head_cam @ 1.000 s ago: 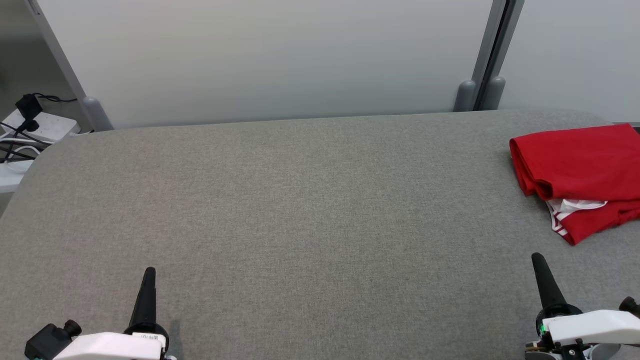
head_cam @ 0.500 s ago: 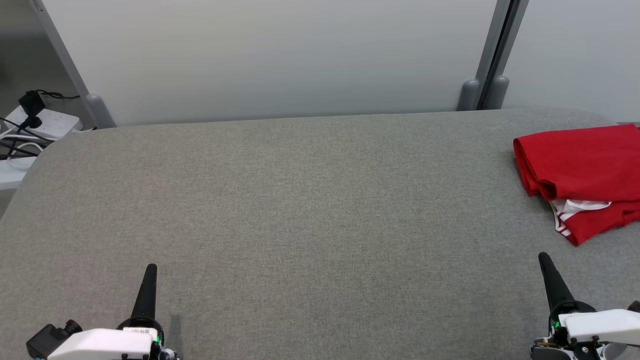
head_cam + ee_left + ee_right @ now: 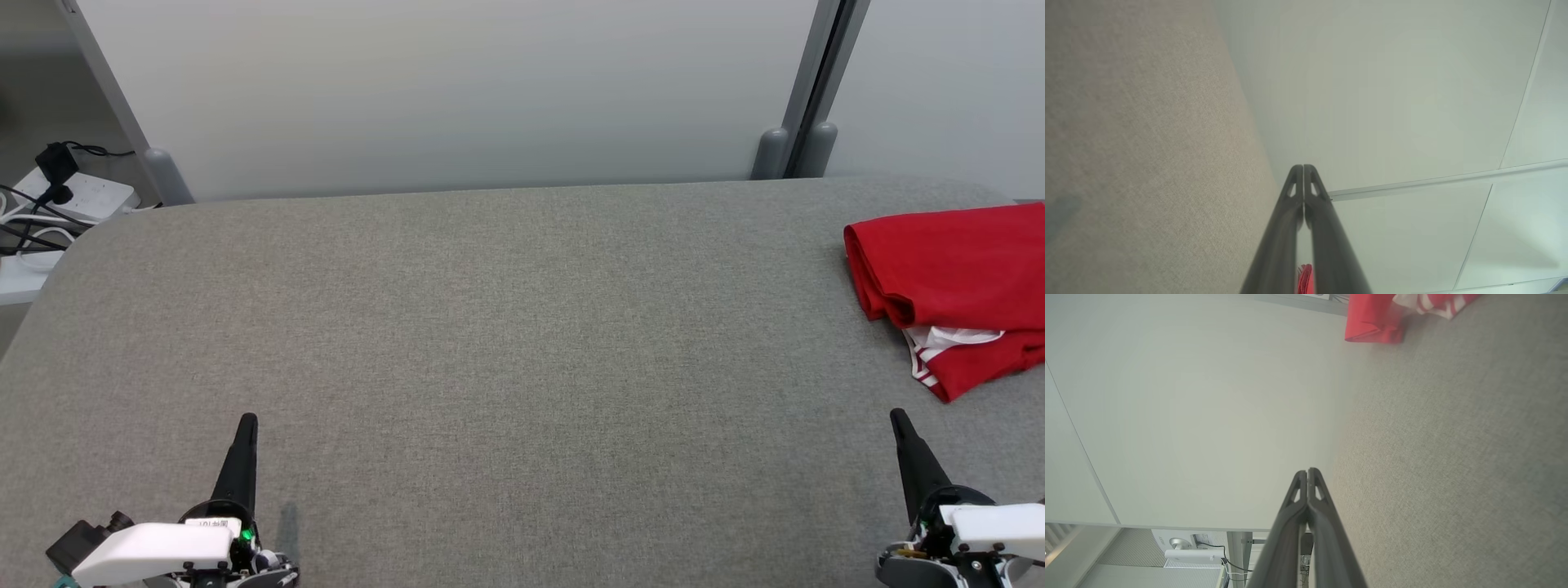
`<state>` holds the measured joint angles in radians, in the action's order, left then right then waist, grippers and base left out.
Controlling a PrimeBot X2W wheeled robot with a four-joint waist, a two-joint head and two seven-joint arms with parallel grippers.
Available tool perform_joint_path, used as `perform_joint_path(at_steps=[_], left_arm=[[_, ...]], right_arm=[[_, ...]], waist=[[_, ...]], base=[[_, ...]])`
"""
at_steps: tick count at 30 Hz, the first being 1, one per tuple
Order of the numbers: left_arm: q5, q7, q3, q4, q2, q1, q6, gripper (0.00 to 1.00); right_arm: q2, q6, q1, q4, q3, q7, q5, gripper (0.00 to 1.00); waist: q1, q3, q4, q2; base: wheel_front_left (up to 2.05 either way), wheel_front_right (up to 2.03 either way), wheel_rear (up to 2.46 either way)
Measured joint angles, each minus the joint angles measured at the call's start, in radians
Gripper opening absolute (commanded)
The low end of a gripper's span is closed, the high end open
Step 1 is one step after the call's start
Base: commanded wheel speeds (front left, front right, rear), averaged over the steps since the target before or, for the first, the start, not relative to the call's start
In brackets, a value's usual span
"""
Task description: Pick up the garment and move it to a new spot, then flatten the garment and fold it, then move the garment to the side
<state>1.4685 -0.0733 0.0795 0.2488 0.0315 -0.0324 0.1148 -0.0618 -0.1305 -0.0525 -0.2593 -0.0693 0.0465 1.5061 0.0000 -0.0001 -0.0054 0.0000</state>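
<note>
Item: garment [image 3: 947, 269], red with white-striped trim, lying in a folded stack.
Location: far right of the grey worktop [image 3: 522, 327], running out past the right edge of the head view; in my right wrist view it sits well ahead of the fingers.
Fold condition: the upper layers lie flat with a rounded fold on the left; a trimmed corner sticks out from under the near side, so it is tidy but not crisp.
Left end effector [image 3: 246, 421]: fingers pressed together, holding nothing, low at the near-left of the worktop.
Right end effector [image 3: 898, 416]: fingers pressed together, holding nothing, at the near-right, near the garment but clear of it.
Surroundings: pale wall panel [image 3: 457, 90] behind the worktop; power strip [image 3: 77, 196] with cables off the far-left corner.
Step in hand: as I judge it, the last one. The garment looks folded and set to the side, and both my arms are free of it.
Next move calls for: probably little. If the loose corner counts against the fold, my right end effector would have to open, reach forward and tuck the corner under without dragging the upper layers.
</note>
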Motion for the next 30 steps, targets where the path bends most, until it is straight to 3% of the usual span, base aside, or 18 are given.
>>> perform_joint_path(at_steps=[11,30], left_arm=[[0.132,-0.032,0.001,0.018,0.001,-0.021,0.007,0.0],[0.135,-0.032,0.002,0.019,0.001,-0.021,0.007,0.0]], right_arm=[[0.0,0.0,-0.008,-0.009,-0.028,0.033,0.121,0.0],[0.002,0.0,-0.01,-0.01,-0.04,0.034,0.121,0.0]], waist=[[0.0001,0.003,0.005,0.0],[0.0,0.003,0.005,0.0]], base=[[0.0,0.0,0.0],[0.0,0.0,0.0]])
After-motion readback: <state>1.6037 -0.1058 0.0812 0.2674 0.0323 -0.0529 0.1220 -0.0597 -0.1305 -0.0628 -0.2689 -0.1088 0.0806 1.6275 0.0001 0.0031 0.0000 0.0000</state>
